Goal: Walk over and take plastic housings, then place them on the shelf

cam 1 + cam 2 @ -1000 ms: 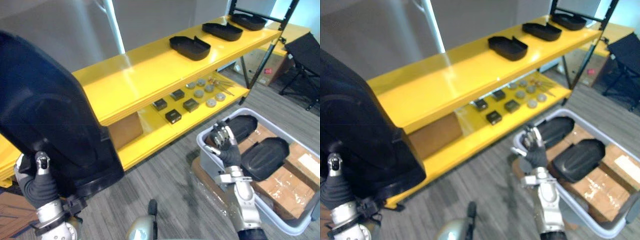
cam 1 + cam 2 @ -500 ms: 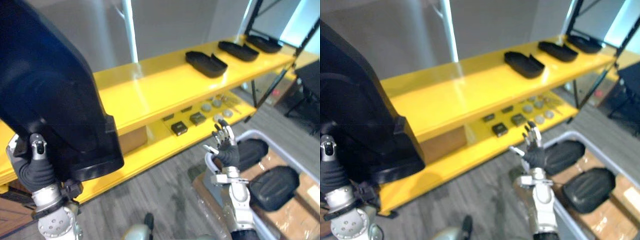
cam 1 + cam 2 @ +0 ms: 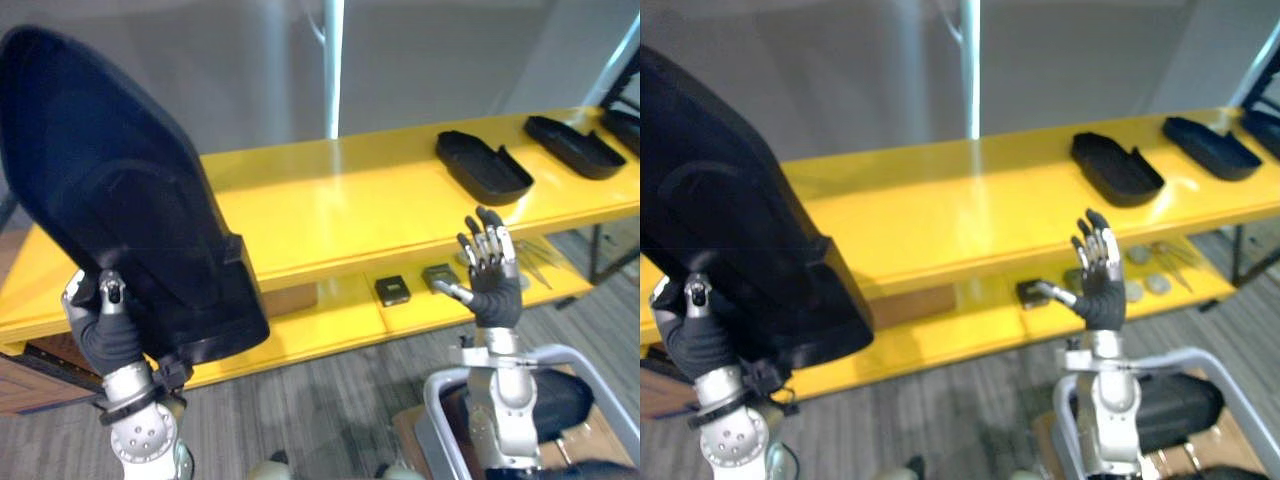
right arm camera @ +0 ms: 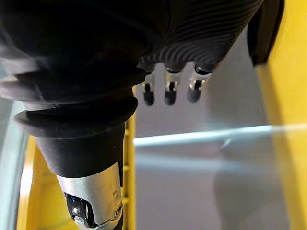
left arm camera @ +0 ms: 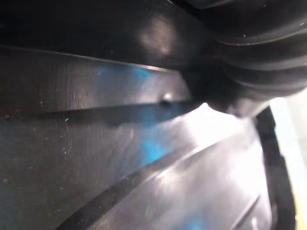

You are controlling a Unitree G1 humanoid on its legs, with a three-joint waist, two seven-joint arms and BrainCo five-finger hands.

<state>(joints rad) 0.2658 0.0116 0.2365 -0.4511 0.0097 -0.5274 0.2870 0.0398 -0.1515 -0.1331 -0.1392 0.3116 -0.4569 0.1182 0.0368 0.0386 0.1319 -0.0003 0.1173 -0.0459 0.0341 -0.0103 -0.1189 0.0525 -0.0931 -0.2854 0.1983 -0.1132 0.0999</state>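
One big black housing (image 3: 120, 230) stands tall at the left of the frame, up off the yellow shelf (image 3: 340, 205). Your left hand (image 3: 105, 338) grips just its bottom edge, thumb on the front, the rest hidden behind it. It looks top-heavy, so it may tip or slip out. Its low corner could bump the shelf edge too. Your right hand (image 3: 492, 290), lower right, holds nothing, fingers (image 3: 490, 240) spread, near the shelf front; it might knock there.
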